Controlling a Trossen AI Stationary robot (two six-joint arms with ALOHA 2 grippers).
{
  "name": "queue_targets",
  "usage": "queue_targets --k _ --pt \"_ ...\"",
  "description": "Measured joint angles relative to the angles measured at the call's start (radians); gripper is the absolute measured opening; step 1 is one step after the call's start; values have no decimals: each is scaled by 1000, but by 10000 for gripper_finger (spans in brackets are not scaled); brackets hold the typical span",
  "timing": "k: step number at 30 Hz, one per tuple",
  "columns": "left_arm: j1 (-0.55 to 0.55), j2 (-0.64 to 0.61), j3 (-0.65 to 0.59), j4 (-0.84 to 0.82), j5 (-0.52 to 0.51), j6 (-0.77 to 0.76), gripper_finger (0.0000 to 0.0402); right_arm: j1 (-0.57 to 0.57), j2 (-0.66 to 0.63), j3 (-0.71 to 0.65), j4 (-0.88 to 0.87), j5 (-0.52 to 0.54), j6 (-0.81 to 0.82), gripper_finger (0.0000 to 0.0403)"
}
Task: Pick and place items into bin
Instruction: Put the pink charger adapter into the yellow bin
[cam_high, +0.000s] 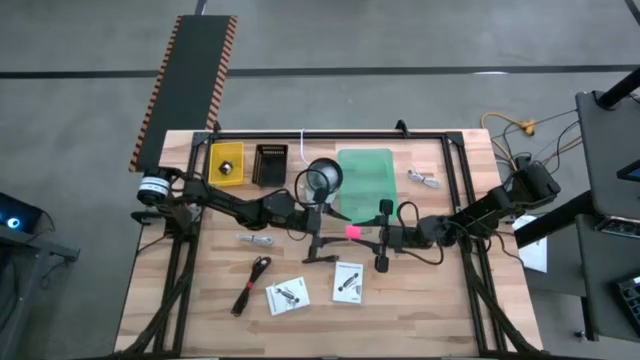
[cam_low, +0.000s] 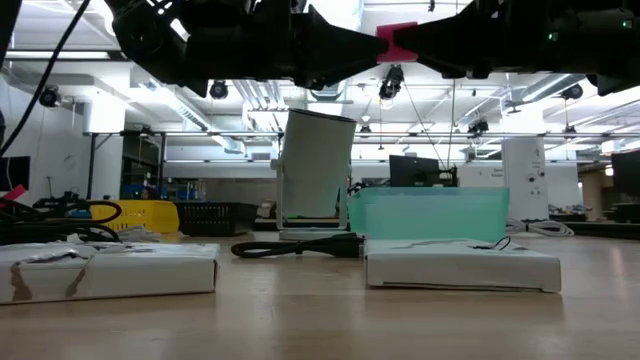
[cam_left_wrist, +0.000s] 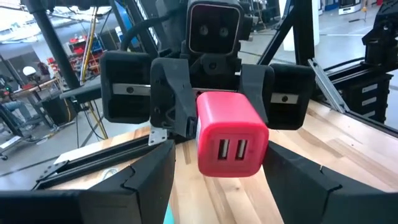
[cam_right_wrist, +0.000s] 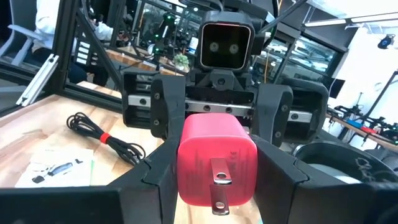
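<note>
A red plug-in charger cube (cam_high: 352, 231) hangs above the middle of the table, with my right gripper (cam_right_wrist: 214, 186) shut on it. Its two-port face (cam_left_wrist: 231, 151) looks toward my left gripper (cam_left_wrist: 221, 186). That gripper is open and level, a finger standing on either side of the cube's port end without touching it. The two grippers face each other. The green see-through bin (cam_high: 365, 175) stands behind them on the table. On the wood lie a black cable (cam_high: 252, 283), two white packets (cam_high: 288, 295) (cam_high: 348, 281) and silver pieces (cam_high: 258, 240) (cam_high: 423, 178). My right gripper pinches the cube between its two fingers, by two opposite sides (cam_right_wrist: 186, 168) at the end that bears the metal prong (cam_right_wrist: 219, 180). The fingers lie level and come from the table's right. The cube is lifted clear of the table, its port face turned away from them.
A yellow box (cam_high: 226, 163) and a black box (cam_high: 270, 163) stand at the far left. A white upright cylinder (cam_low: 318, 165) stands beside the bin. A black frame rail (cam_high: 330, 135) runs along the table's far edge. Loose cables (cam_high: 520, 140) hang off the right side.
</note>
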Motion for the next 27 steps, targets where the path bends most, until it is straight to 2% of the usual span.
queue_targets --k 4,11,21,27 --pt "0 0 2 6 0 1 206 0 0 0 1 0 0 142" --pt "0 0 8 -20 2 26 132 -1 0 -2 -1 2 0 142" --pt "0 0 17 -26 0 27 132 -1 0 -1 -3 -3 4 173" --pt "1 -8 17 -48 7 27 132 -1 0 -1 -9 2 1 173"
